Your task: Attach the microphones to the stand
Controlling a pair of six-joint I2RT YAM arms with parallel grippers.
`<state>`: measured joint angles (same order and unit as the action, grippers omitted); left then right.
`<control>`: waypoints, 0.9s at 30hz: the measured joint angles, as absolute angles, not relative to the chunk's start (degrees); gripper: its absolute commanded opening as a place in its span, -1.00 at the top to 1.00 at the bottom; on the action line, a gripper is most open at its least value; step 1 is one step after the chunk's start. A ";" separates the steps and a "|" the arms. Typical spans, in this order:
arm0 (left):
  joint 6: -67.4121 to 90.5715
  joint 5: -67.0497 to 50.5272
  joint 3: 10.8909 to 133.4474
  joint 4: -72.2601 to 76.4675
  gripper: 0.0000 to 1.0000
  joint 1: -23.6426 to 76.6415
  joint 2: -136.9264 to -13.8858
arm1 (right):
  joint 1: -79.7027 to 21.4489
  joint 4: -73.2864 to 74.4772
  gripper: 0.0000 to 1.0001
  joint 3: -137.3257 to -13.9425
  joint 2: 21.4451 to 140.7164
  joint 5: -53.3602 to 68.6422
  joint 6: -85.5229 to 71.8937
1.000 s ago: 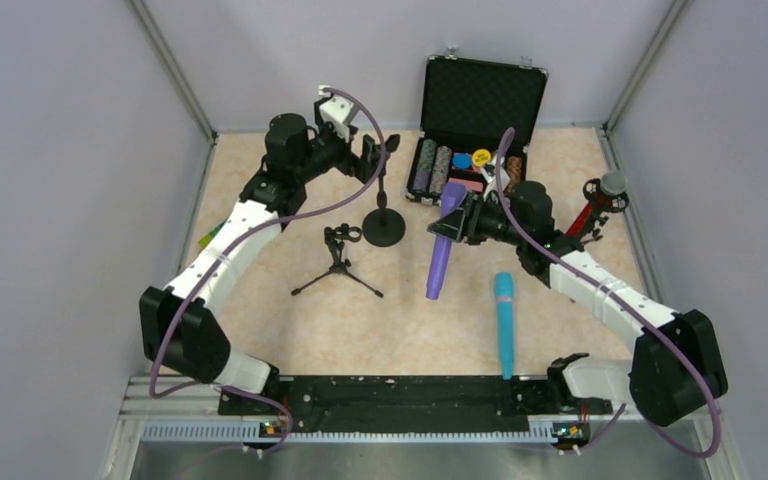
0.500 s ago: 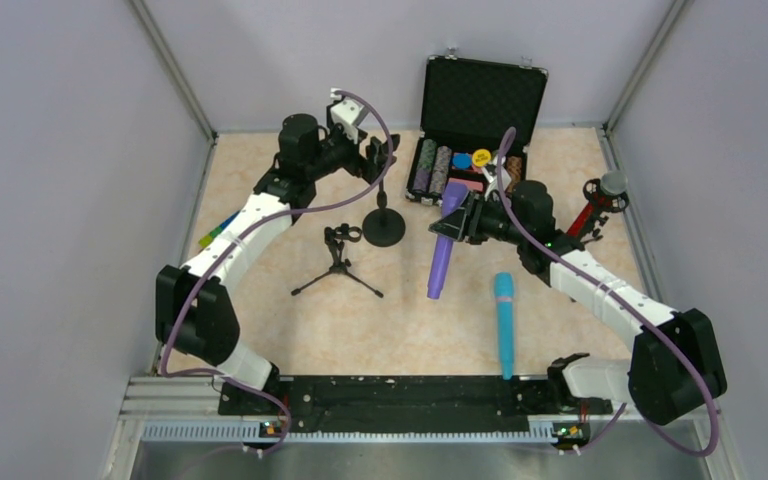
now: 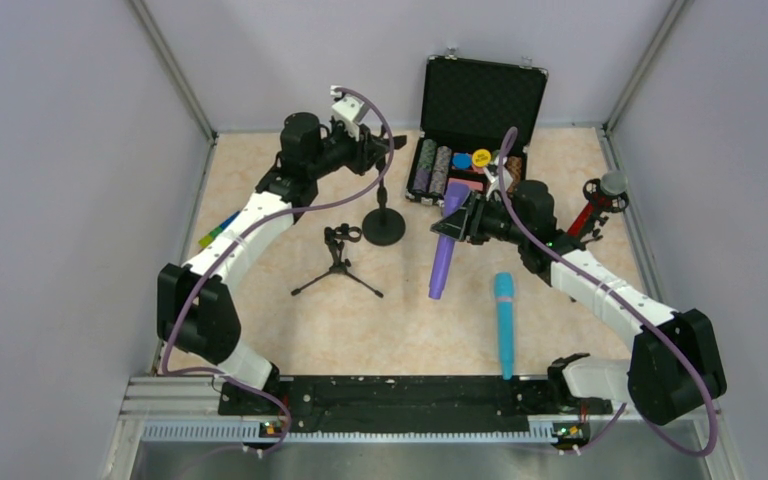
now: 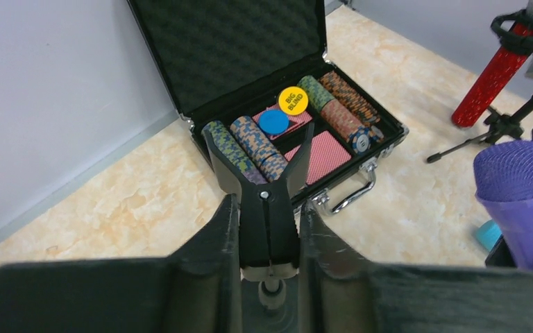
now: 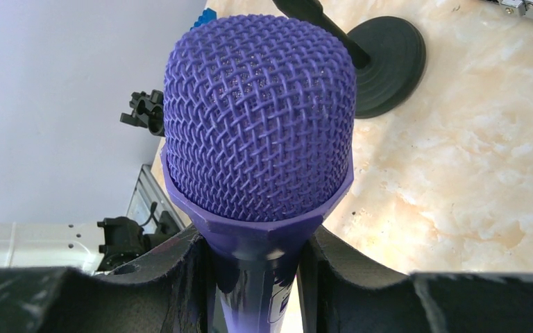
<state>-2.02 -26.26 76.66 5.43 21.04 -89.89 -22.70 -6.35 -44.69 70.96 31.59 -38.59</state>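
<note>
My left gripper (image 3: 378, 152) is shut on the black spring clip (image 4: 268, 215) at the top of the round-base stand (image 3: 383, 228). The clip's two prongs splay open beyond my fingers. The purple microphone (image 3: 443, 250) hangs head-up in my right gripper (image 3: 457, 222), which is shut on it just below its mesh head (image 5: 260, 118), to the right of that stand. Flat on the table in front of the right arm lies the teal microphone (image 3: 504, 325). The glittery red microphone (image 3: 593, 212) sits in a tripod stand at the far right.
An open black case (image 3: 480, 110) with poker chips and cards stands at the back, just beyond the clip (image 4: 250, 41). A small empty tripod stand (image 3: 338, 262) is left of the round base. Grey walls enclose the table on three sides.
My left gripper has shifted slightly right and closed from wide open onto the stand's clip. The right arm and the purple microphone have stayed put.
</note>
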 measured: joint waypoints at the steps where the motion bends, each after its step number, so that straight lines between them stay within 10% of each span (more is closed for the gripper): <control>1: -1.76 -26.37 76.79 5.34 1.00 21.06 -89.91 | -22.68 -6.26 1.00 -44.69 70.96 31.59 -38.61; 27: 4.36 -42.30 73.82 10.68 1.00 27.55 -86.32 | -20.32 2.46 1.00 -50.98 59.42 22.20 -30.61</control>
<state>4.36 -42.30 73.82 10.68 27.55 -86.32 -20.32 2.46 -50.98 59.42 22.20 -30.61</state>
